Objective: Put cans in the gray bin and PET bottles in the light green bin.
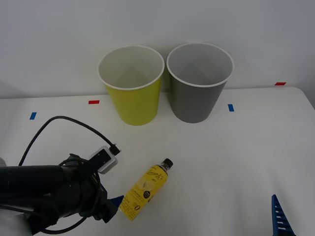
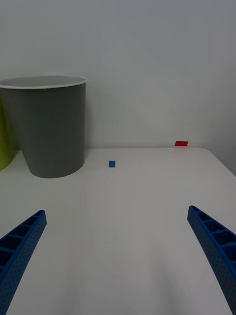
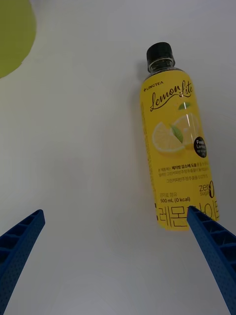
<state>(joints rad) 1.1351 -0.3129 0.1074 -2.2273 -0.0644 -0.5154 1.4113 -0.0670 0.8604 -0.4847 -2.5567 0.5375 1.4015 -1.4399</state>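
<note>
A PET bottle [image 1: 147, 189] with a yellow label and black cap lies on its side on the white table, cap toward the bins. My left gripper [image 3: 115, 212] is open well above the table at the bottle's base end, with one blue finger [image 3: 211, 246] over the bottle's [image 3: 174, 147] bottom edge. Nothing is gripped. The light green bin [image 1: 133, 103] and the gray bin [image 1: 194, 103] stand upright side by side at the back. My right gripper [image 2: 117, 211] hangs open low at the front right, facing the back wall right of the gray bin [image 2: 51, 128]. Cans are out of view.
Small blue tape marks [image 1: 231, 107] and red tape marks [image 1: 93, 102] lie on the table near the bins. A black cable [image 1: 59, 120] loops over my left arm. A white wall stands behind the bins. Bare table [image 1: 231, 162] stretches between bottle and right gripper.
</note>
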